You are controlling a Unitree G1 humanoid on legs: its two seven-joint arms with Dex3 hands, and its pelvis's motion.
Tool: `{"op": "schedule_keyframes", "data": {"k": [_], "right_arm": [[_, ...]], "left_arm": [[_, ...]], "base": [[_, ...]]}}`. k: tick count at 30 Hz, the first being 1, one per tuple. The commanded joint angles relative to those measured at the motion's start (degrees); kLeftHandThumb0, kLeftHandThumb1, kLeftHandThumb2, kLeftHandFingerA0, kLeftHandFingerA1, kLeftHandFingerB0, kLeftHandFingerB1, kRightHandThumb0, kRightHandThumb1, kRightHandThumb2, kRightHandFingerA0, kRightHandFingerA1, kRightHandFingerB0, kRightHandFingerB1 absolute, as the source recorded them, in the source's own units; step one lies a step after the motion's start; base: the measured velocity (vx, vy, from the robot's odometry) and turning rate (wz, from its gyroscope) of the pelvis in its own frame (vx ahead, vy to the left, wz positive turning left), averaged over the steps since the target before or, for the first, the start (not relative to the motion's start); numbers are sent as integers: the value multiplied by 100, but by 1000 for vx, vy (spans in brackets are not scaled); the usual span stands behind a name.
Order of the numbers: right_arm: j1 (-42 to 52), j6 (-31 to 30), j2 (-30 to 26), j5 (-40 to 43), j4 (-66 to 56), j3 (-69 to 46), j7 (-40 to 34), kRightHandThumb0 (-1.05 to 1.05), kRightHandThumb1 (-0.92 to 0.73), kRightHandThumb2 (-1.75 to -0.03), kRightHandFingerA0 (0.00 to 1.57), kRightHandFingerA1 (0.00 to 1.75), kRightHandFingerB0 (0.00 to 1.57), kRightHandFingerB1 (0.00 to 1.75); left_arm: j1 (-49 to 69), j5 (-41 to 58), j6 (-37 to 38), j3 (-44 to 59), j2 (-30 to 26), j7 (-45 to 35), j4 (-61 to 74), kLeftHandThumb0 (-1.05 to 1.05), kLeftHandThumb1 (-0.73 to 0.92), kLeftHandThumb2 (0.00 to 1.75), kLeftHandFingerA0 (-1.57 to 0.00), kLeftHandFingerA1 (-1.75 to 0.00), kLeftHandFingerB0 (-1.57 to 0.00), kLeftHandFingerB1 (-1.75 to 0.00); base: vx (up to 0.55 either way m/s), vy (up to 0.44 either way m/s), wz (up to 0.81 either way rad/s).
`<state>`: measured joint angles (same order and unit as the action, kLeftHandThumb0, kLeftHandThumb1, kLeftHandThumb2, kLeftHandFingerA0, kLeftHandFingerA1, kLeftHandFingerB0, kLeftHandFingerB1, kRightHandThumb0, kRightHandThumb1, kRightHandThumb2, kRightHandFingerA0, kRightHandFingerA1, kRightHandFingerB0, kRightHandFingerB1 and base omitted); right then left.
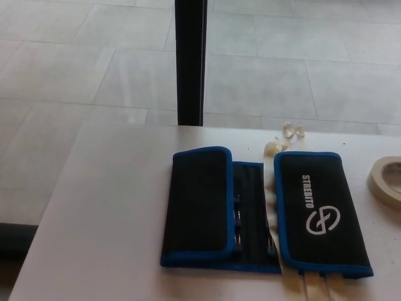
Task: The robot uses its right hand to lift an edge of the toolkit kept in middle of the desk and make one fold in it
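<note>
Toolkit (263, 210) lies folded on the desk (106, 219); neither hand shows, fingers' state unknowable.

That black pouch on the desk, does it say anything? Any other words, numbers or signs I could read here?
"STREBITO": white letters running lengthwise on the right flap of the toolkit.
A white round logo sits below the word on the same flap; a symbol, no letters.
Left flap: no text.
Tape roll at the right edge: nothing readable.
No numbers or signs elsewhere.
</note>
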<state>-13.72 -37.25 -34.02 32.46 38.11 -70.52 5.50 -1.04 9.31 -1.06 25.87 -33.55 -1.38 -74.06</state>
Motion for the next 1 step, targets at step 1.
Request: {"op": "schedule_keyframes", "data": {"k": [1], "right_arm": [[267,2386,139,617,1692,-1140,-1194,-73,-90,-67,68,126,5,80]], "left_arm": [[133,201,-48,178,-83,-36,-3,-51,77,63,-59,-69,-46,-55]], "base": [[0,0,0]]}}
